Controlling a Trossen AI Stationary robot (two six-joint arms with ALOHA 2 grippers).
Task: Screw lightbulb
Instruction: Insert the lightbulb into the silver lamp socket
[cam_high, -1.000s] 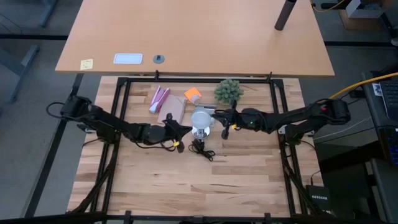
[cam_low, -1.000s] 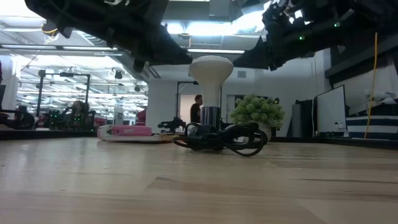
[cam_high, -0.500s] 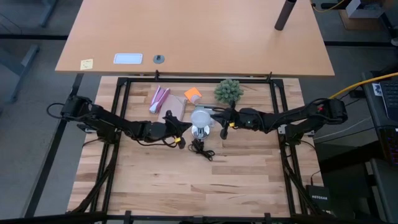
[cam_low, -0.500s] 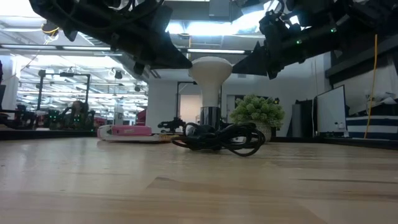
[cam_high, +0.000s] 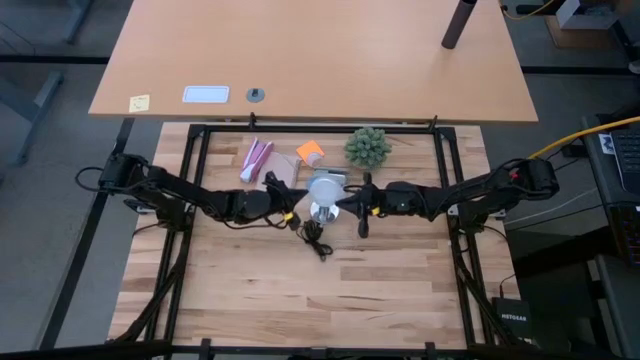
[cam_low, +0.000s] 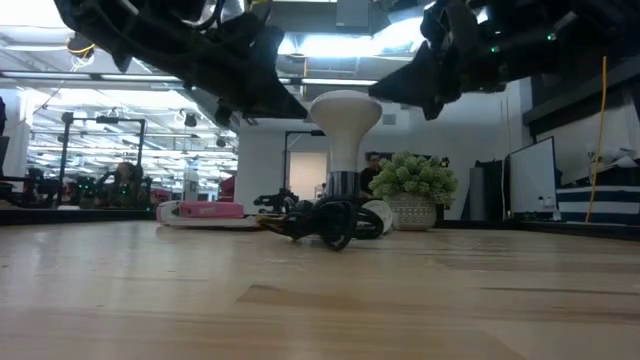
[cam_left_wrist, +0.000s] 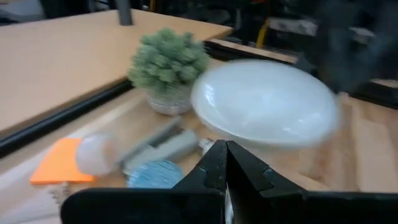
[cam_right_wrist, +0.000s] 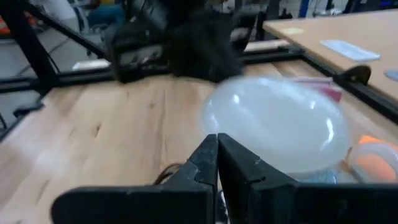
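Nearby, green plant; orange block.

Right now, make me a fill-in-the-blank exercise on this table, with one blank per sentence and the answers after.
1. The lightbulb stands upright in a shiny socket whose black ___ lies coiled at its foot.
2. The left hand and the right hand flank the ___ from opposite sides.
3. In both wrist views, each hand's fingers are ___.
4. Behind the bulb sits a spiky green ___ in a pot.

Missing words: cord; lightbulb; shut; plant
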